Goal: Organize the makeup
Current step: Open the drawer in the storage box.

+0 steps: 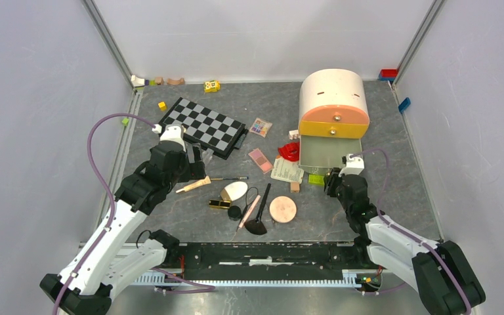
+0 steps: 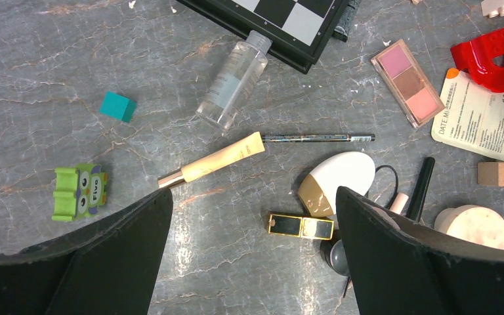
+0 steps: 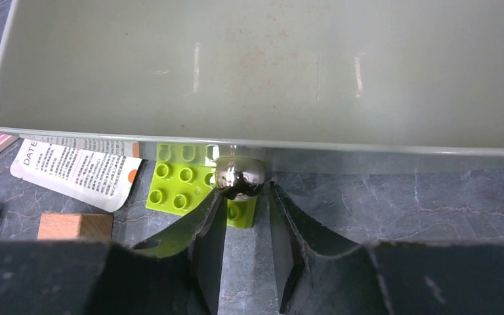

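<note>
The grey marbled table (image 1: 380, 197) carried a white-and-orange rounded cabinet (image 1: 333, 92) at upper right, its grey lower drawer (image 1: 328, 154) pulled out with no makeup inside, so the step in hand seemed to be readying that drawer. The left tool (image 2: 252, 197) hung wide open over makeup scattered at centre frame, among it a pink three-pan palette (image 2: 408, 82), a white oval case (image 2: 341, 174) and a black-gold tube (image 2: 300, 226). The right tool (image 3: 244, 197) stood slightly open, gripping the drawer's round metal knob (image 3: 239, 178). Next, likely, the left tool must close on one piece and carry it to the drawer.
</note>
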Controlling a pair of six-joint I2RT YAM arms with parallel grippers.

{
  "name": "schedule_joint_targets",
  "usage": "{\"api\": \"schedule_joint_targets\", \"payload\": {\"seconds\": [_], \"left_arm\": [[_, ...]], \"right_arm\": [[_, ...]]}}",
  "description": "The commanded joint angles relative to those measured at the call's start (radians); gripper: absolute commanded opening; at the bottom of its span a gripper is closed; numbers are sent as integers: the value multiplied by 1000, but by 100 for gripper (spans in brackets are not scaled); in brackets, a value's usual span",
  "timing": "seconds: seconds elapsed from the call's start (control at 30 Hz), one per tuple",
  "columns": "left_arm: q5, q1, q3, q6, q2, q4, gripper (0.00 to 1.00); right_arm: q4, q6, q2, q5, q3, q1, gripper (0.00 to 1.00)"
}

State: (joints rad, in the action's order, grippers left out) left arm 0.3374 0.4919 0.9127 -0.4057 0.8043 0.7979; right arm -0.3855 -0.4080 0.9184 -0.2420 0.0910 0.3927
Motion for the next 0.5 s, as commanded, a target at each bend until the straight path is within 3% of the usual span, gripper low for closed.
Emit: {"api": "schedule_joint_targets", "payload": {"seconds": [0.0, 0.47], "left_arm": [[-7, -3, 6, 21, -8, -28, 100], [-8, -4, 6, 21, -7, -28, 100]], "right_arm": [[-59, 25, 18, 17, 45, 3, 34], [-70, 6, -8, 76, 19, 7, 24]]}}
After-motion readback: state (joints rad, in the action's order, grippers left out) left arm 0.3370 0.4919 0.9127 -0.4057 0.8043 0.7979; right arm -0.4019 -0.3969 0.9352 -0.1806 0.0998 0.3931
